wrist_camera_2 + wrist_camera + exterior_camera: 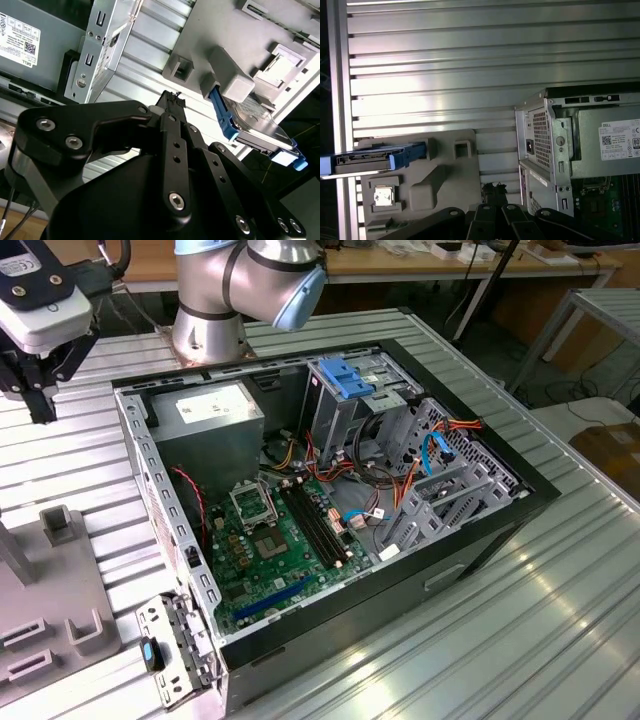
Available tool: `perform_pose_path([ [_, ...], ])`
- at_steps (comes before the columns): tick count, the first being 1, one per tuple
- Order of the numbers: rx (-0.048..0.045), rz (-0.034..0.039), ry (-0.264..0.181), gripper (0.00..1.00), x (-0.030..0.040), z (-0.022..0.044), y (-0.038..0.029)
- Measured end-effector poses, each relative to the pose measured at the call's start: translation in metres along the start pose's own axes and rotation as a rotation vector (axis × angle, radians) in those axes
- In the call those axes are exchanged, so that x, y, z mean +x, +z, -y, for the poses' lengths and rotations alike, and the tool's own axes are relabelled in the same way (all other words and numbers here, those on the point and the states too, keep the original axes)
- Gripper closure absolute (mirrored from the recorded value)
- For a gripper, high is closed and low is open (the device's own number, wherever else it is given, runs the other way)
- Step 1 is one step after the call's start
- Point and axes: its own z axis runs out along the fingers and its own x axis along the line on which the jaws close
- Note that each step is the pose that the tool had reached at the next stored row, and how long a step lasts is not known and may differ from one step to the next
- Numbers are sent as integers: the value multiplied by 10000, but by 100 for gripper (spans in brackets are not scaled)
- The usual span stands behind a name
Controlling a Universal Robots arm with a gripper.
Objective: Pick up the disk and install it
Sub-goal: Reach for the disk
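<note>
Blue-railed disk [365,161] stands on edge in a grey fixture [445,175]; rigid, fragile, likely weighty. Best gripped across its flat faces. My fingers [172,107] hover closed, empty.

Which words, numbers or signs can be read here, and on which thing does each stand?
White label on the power supply, in both wrist views: small print, square codes, warning signs; DELL is readable, the small print is not.
White sticker on its top, exterior view: blurred.

Silver tubular arm [215,285] with pale blue joint cap [300,300], black claw [172,100] linkage, silver hex screws [176,201]
</note>
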Motion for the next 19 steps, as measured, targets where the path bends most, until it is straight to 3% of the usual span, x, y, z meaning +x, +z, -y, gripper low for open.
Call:
perform_pose_path([
  [4, 0, 0, 2, 89, 27, 2, -1],
  [11, 0, 0, 1, 89, 487, 37, -13],
  [16, 0, 0, 1, 89, 666, 50, -18],
  [19, -1, 2, -1, 89, 899, 68, -23],
])
